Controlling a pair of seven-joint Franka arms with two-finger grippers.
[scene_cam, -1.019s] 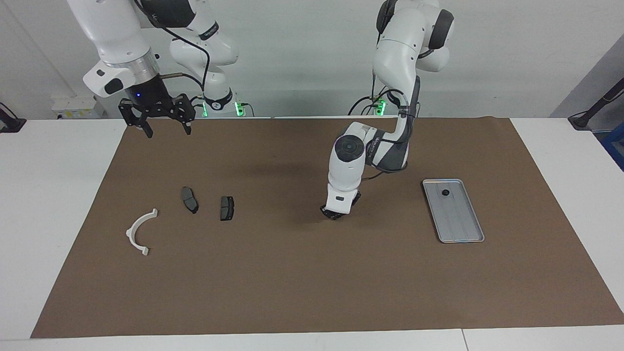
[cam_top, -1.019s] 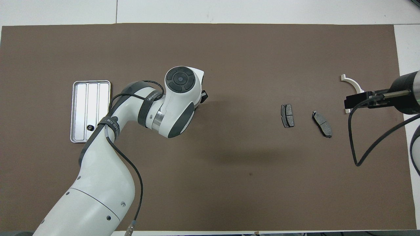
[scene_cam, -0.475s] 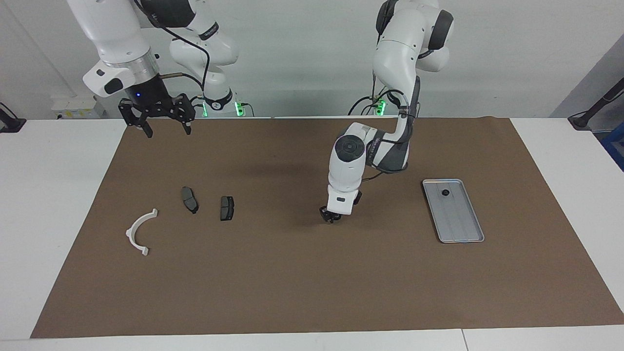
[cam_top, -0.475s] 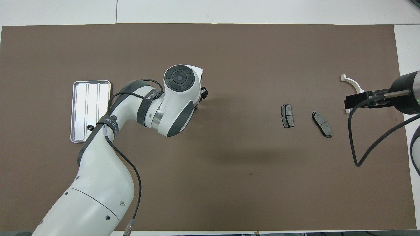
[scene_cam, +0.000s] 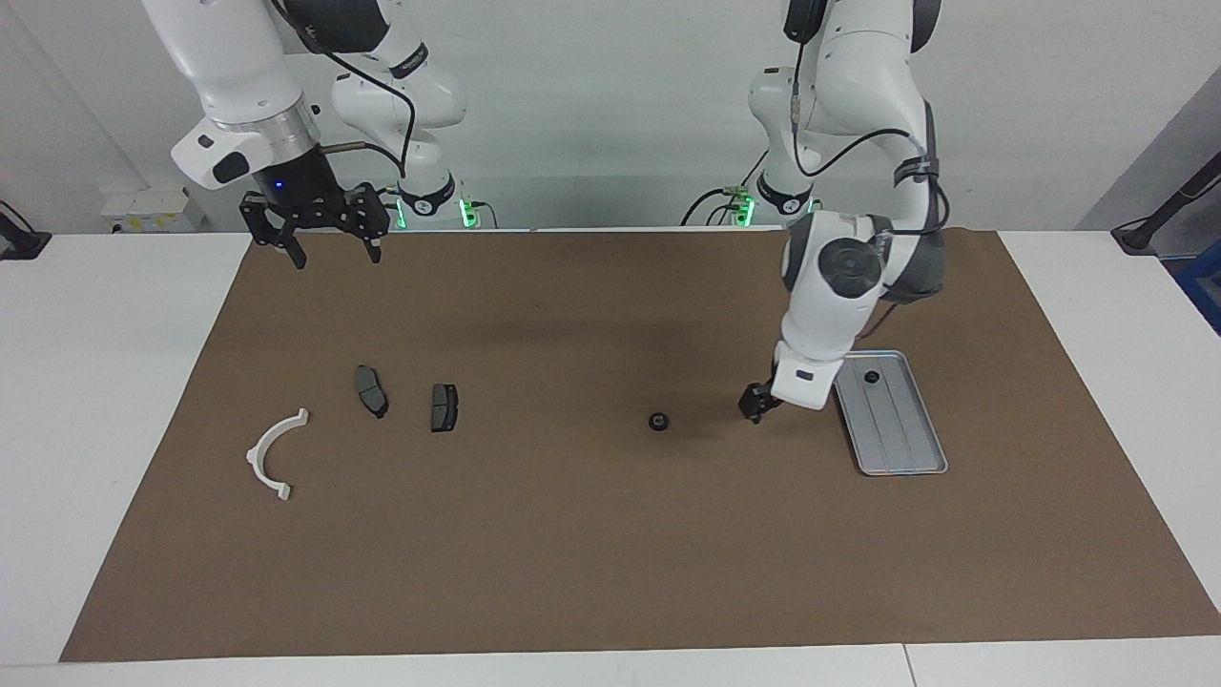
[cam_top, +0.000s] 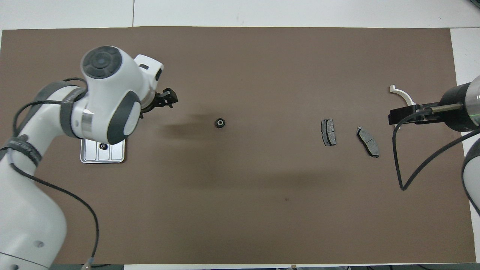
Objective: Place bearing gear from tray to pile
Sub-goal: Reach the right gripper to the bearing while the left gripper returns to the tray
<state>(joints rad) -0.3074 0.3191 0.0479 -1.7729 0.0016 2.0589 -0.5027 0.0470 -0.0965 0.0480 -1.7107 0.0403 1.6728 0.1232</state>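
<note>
One bearing gear on the mat, one in the tray; left arm by the tray, right arm waiting.

Landmark: tray (scene_cam: 904,448), ribbed silver-grey metal, raised rim, rounded corners; second small black ring-shaped gear (scene_cam: 871,377) lies in its robot-side end; left gripper (scene_cam: 755,407) hangs low beside the tray, on its side toward the pile, finger state not discernible; bearing gear (scene_cam: 657,421), small dark ring, rests on the brown mat (scene_cam: 591,572) between tray and pile, judged short of its goal; pile toward the right arm's end: two dark curved brake pads (scene_cam: 371,390), white plastic arc (scene_cam: 274,452); right gripper (scene_cam: 327,250) raised, claw spread.
</note>
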